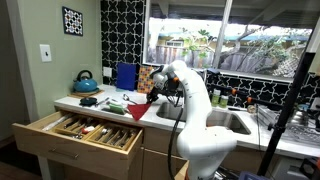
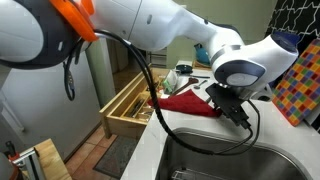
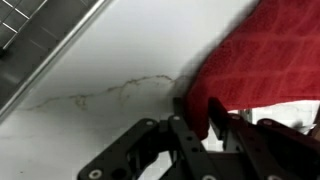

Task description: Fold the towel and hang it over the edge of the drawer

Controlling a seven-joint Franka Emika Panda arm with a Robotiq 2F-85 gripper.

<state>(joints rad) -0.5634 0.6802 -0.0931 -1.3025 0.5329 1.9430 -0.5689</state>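
Towel, red, lies on the white surface beside the sink. One edge is pinched in the gripper, whose fingers are nearly closed on the cloth. The utensil drawer stands pulled open below the surface, and a blue kettle sits by the wall.

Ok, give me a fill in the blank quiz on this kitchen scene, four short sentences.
1. The towel is ____ in colour.
2. It lies on the ____, not yet over the drawer.
3. The drawer stands ____.
4. In the wrist view, the gripper pinches the edge of the ____.
Missing words: red; counter; open; towel.
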